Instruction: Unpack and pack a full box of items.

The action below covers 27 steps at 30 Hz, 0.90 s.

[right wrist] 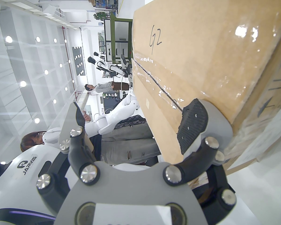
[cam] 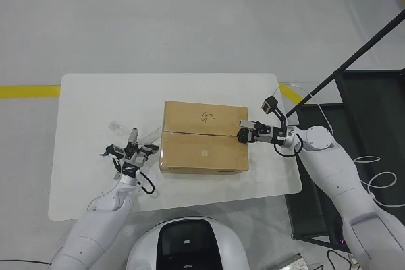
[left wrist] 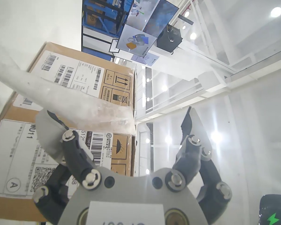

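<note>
Top view: closed cardboard box at centre of white table. Left tool just left of box, right tool at box's right edge.
Left wrist view: left tool fingers spread apart, clear tape strip across one. Labelled box side at frame left.
Right wrist view: right tool apart, one pad at box's top edge by taped seam.

Box on the table, centred — left gripper just left of it, right gripper at its right edge.

White table w/ closed cardboard box approx. center.
</note>
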Each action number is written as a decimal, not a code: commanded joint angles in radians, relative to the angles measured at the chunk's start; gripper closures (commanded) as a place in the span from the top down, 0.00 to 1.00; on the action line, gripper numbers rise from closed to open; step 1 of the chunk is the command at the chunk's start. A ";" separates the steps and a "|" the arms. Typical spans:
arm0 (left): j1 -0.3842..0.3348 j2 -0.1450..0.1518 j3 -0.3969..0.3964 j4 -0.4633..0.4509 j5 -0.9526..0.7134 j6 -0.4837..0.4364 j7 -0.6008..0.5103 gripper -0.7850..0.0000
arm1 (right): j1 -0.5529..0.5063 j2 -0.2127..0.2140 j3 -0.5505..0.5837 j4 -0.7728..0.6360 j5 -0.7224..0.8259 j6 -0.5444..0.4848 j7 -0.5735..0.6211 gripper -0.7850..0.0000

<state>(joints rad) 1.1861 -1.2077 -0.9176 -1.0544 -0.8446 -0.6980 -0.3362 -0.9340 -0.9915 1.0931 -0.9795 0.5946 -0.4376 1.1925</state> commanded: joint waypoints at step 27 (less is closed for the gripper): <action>0.207 0.022 -0.270 -0.284 0.424 -0.132 0.165 1.00 | 0.000 0.000 0.000 0.000 0.000 0.000 0.000 1.00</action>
<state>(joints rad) 1.3769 -1.1876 -1.1703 -1.3100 -0.4684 -0.8352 -0.1963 -0.9340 -0.9915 1.0931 -0.9795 0.5946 -0.4376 1.1925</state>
